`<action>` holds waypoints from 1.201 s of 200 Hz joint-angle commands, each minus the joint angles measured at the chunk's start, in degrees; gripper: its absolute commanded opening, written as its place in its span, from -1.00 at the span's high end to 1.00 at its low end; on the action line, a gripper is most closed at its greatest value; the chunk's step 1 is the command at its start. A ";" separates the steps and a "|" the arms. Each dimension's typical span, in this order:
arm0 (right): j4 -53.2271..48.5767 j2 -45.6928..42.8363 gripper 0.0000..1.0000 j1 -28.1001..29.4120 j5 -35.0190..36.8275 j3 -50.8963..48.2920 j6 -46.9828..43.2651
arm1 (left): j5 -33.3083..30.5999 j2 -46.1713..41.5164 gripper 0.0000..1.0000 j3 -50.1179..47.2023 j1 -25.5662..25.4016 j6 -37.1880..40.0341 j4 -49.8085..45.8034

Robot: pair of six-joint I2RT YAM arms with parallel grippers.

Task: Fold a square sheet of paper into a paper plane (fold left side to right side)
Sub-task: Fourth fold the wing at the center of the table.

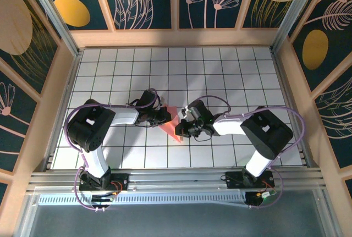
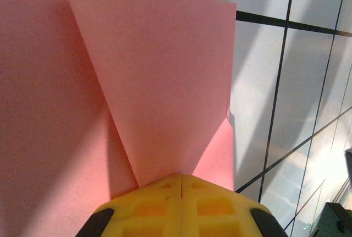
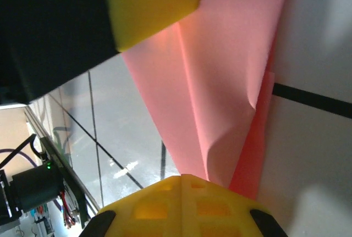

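Top external: one folded pink paper (image 1: 175, 127) over tiled bench (image 1: 231, 72); one left arm (image 1: 124, 117), one right arm (image 1: 231, 124), both jaws clamped on paper.

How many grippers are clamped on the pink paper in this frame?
2. The left gripper is shut on the folded pink paper from its left side, and the right gripper is shut on it from its right, mid-table.

the right claw (image 3: 181, 186) has its yellow pads pressed together on the narrow lower end of the salmon-pink sheet of paper (image 3: 220, 77), which fans upward in creased, overlapping layers. the left claw (image 3: 147, 6), yellow-tipped on a black body, sits at the paper's upper left. the white tiled counter (image 3: 322, 171) lies beneath, crossed by dark lines.
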 commanded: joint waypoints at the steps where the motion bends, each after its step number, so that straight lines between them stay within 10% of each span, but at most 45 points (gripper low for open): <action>1: -0.18 1.17 1.00 -0.35 2.35 0.98 -0.08 | -5.93 2.48 1.00 -1.38 0.17 0.43 -6.50; 134: -4.23 3.91 1.00 -1.38 1.67 -1.52 -1.24 | -6.02 0.89 0.92 -0.55 0.17 0.48 -5.85; 240: -7.78 4.80 1.00 -1.77 2.85 -2.28 -2.13 | -1.47 -16.40 0.93 -7.91 0.04 -3.03 5.66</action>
